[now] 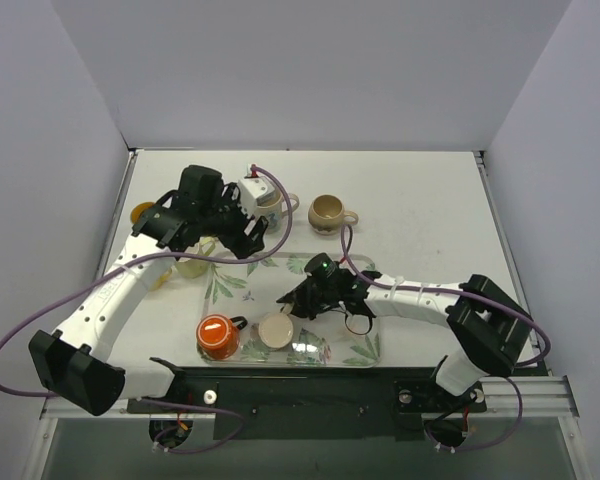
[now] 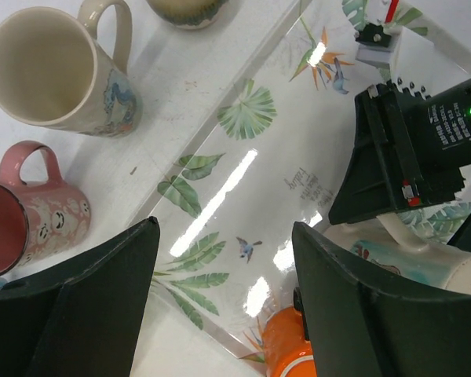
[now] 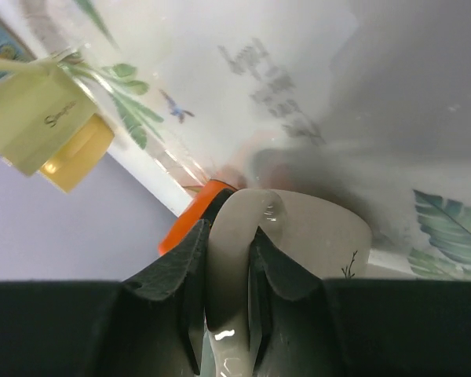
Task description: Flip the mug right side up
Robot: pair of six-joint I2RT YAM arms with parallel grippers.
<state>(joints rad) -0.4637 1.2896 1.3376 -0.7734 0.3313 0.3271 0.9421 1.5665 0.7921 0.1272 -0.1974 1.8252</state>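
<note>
A cream mug (image 1: pixel 276 330) with a small drawing stands in the leaf-patterned tray (image 1: pixel 280 270), near its front edge. My right gripper (image 1: pixel 302 304) is shut on its handle; in the right wrist view the fingers (image 3: pixel 195 259) clamp the pale handle (image 3: pixel 234 259) with the mug body (image 3: pixel 318 232) just beyond. The left wrist view shows that mug (image 2: pixel 408 259) upside down under the right gripper. My left gripper (image 1: pixel 248 240) hangs open and empty over the tray's far left part, its fingers (image 2: pixel 102 298) wide apart.
An orange mug (image 1: pixel 218 336) stands in the tray beside the cream one. On the table behind the tray are a tan mug and a white mug, and to its left is a yellowish mug (image 1: pixel 185 262). A pink mug (image 2: pixel 27 220) shows in the left wrist view.
</note>
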